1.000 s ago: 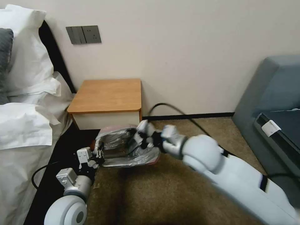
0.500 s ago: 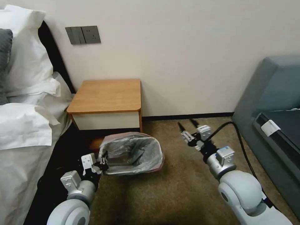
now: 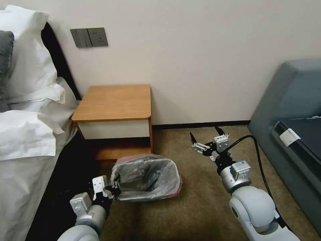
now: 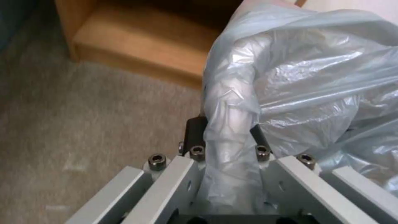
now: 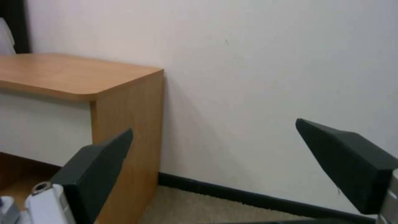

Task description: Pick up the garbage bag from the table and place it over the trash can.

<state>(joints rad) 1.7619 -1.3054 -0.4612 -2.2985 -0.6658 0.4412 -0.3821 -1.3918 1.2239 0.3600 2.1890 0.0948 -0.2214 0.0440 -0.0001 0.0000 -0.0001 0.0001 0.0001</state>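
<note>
Head view: the garbage bag already lines the trash can on the carpet before the table; the left gripper pinches its left rim, the right gripper hangs spread, well apart. Left wrist view: fingers clamp bag-covered rim. Right wrist view: fingertips stand wide. Judging by this, only releasing remains.

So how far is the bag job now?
Done: the garbage bag already lines the trash can, off the table. In hand: left gripper pinches the bagged rim. Right gripper hangs open, apart. Left: only letting go.
</note>
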